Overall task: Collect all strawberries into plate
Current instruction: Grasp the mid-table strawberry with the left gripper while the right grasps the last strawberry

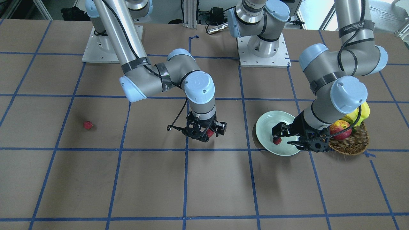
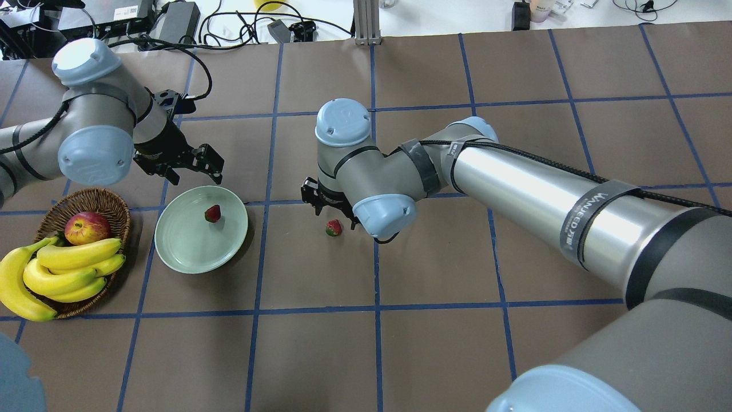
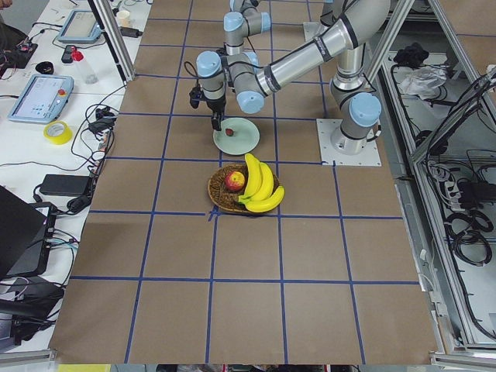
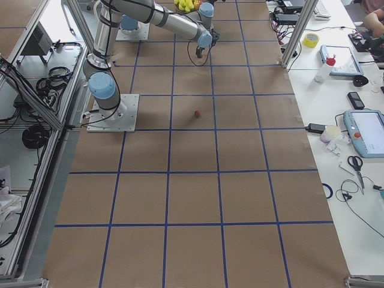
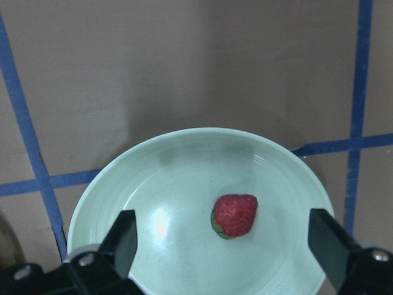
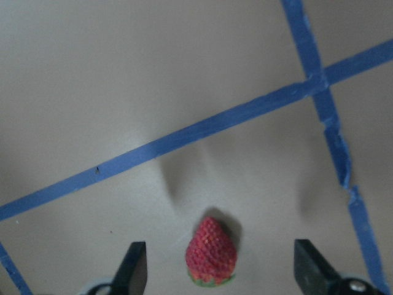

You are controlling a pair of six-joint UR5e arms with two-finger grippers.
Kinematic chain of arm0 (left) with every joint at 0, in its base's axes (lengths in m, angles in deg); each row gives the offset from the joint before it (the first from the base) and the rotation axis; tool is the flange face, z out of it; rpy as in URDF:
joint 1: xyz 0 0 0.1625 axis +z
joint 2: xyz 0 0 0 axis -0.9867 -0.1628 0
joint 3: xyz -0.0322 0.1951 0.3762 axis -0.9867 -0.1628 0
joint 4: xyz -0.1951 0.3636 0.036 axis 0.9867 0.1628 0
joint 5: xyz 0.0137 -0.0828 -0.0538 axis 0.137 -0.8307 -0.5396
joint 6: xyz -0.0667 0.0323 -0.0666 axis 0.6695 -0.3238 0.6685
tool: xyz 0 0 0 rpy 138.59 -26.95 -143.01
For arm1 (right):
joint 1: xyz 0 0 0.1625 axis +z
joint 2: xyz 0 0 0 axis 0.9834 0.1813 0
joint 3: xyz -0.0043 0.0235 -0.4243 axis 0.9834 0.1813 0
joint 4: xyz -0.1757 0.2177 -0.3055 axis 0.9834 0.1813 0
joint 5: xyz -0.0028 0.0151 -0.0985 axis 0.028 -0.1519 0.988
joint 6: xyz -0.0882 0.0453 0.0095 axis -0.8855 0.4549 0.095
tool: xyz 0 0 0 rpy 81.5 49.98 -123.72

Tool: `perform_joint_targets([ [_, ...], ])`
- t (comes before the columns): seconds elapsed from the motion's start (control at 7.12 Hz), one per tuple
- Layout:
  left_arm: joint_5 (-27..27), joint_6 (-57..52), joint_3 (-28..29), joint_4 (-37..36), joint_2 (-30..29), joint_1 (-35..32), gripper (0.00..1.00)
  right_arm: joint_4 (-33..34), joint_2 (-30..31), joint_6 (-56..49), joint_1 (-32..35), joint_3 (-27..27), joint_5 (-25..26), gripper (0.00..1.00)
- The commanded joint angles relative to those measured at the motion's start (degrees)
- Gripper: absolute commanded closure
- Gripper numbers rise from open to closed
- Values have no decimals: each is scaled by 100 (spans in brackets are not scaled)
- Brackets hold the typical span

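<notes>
One strawberry (image 5: pixel 234 215) lies in the pale green plate (image 5: pixel 184 178), also in the overhead view (image 2: pixel 213 213). My left gripper (image 5: pixel 224 230) hangs open just above the plate (image 2: pixel 189 252), a finger on each side of that berry. A second strawberry (image 6: pixel 212 252) lies on the table right of the plate (image 2: pixel 333 228). My right gripper (image 6: pixel 221 257) is open and low over it, its fingers straddling the berry without touching. A third strawberry (image 1: pixel 88 125) lies alone far out on the robot's right side.
A brown wicker basket (image 2: pixel 108 206) with a red-yellow apple (image 2: pixel 87 227) and bananas (image 2: pixel 63 269) stands close to the plate on its outer side. Blue tape lines grid the brown table. The left arm's wrist hangs over the basket's edge in the front view.
</notes>
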Motion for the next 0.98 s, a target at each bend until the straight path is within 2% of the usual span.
perform_joint_targets([
  [0.0, -116, 1719, 122, 154, -24, -883, 0, -944, 656, -1372, -813, -71, 188, 0],
  [0.14, -117, 2660, 139, 58, -111, -1532, 0, -1149, 964, -2092, -1244, -411, 319, 0],
  [0.28, -117, 3061, 104, -370, -225, -2035, 0, -1064, 1289, -3065, -1753, -936, 573, 0],
  [0.42, -99, 3309, 78, -539, -427, -2449, 0, -950, 1562, -3823, -2359, -1385, 575, 1],
  [0.56, -90, 3676, 43, -872, -655, -2818, 0, -740, 1721, -4718, -2870, -1564, 602, 1],
  [0.84, 15, 3847, -333, -1486, -981, -2963, 3, -721, 1732, -6258, -3863, -1575, 970, 1],
])
